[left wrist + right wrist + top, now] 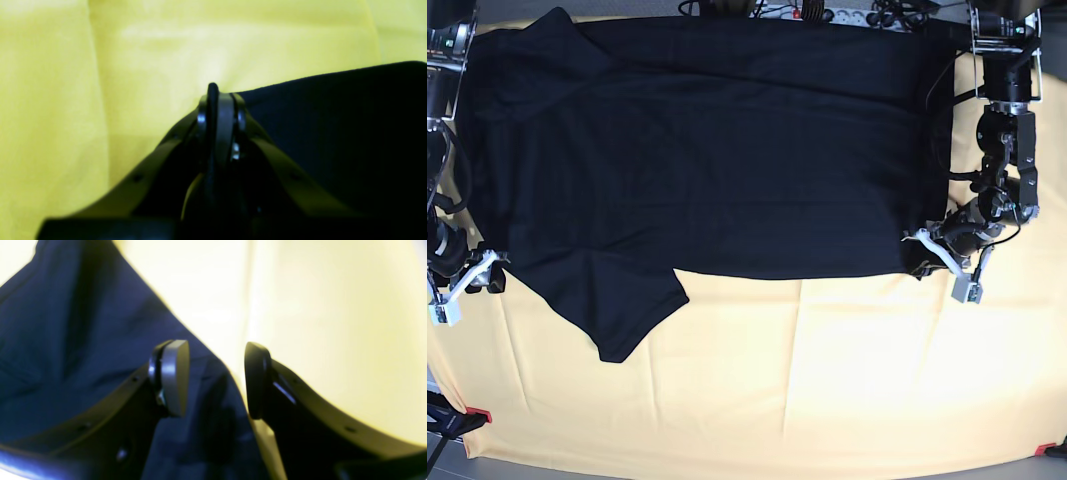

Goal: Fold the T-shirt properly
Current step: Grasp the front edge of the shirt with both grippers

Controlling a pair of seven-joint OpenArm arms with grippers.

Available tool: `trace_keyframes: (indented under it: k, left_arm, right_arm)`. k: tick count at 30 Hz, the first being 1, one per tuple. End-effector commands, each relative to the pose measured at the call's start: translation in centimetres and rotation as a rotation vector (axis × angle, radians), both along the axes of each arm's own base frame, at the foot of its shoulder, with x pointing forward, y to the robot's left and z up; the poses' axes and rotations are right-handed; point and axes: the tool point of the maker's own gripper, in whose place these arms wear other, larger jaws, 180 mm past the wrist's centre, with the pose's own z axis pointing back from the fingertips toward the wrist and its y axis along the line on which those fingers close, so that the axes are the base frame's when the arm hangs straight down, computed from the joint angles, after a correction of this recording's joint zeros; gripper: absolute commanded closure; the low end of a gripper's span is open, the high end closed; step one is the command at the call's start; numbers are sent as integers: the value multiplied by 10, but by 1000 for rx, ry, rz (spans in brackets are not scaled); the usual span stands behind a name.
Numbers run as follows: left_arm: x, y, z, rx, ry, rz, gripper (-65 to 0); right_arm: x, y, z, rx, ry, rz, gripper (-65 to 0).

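The black T-shirt [707, 150] lies spread flat on the yellow table cloth [777, 380], with one sleeve [627, 310] pointing toward the front. My left gripper [917, 258] is at the shirt's front corner on the base view's right. In the left wrist view it [220, 100] is shut, and the shirt's edge [333, 126] runs right into its tips. My right gripper [493, 272] is at the shirt's side edge on the base view's left. In the right wrist view it [217, 376] is open and straddles the shirt's edge [83, 340], with one finger over the cloth.
The yellow cloth covers the whole table; its bare part is the wide front strip. Cables and a power strip [827, 12] lie beyond the far edge. Red clips [479, 415] hold the cloth's front corners. The arm bases [1007, 60] stand at the far corners.
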Motion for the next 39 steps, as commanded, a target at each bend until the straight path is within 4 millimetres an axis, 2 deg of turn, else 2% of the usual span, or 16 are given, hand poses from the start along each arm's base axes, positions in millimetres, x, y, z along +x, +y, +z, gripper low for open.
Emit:
trace_keyframes:
  k: [1, 4, 7, 10, 18, 19, 21, 22, 25, 28, 32, 35, 39]
  left_arm:
    - [6, 12, 9, 36, -12, 20, 0]
    - [6, 12, 9, 37, -13, 20, 0]
    - [6, 12, 9, 36, -13, 20, 0]
    - [6, 11, 10, 25, -15, 20, 0]
    - [6, 8, 11, 9, -18, 14, 0]
    - [6, 7, 11, 4, -19, 14, 0]
    - [7, 5, 13, -11, -24, 10, 0]
    - [7, 2, 14, -19, -32, -6, 0]
    - [6, -5, 17, -28, -46, -54, 0]
    - [9, -9, 24, -30, -69, -84, 0]
    - [24, -13, 44, -27, -124, -115, 0]
    - [36, -13, 61, -15, -164, -119, 0]
    - [48, -11, 77, 7, -202, -121, 0]
  right_arm:
    - [12, -13, 16, 28, -32, -12, -298]
    - [15, -12, -2, 217, 40, -13, -298]
    - [13, -12, -16, 314, 85, -11, -298]
    - [7, -12, -26, 339, 116, -19, -298]
    - [-18, 3, -51, 355, 180, 51, -298]
    - [-18, 5, -51, 362, 176, 54, -294]
    - [-17, 8, -47, 381, 161, 67, -239]
    - [-15, 9, -44, 392, 150, 68, -194]
    - [-10, 12, -37, 422, 121, 70, -7]
    - [-4, 15, -28, 436, 89, 80, 0]
    - [4, 19, -10, 406, 41, 119, 0]
    - [9, 16, 5, 351, 12, 146, 0]
    - [15, 7, 11, 265, -12, 143, 0]
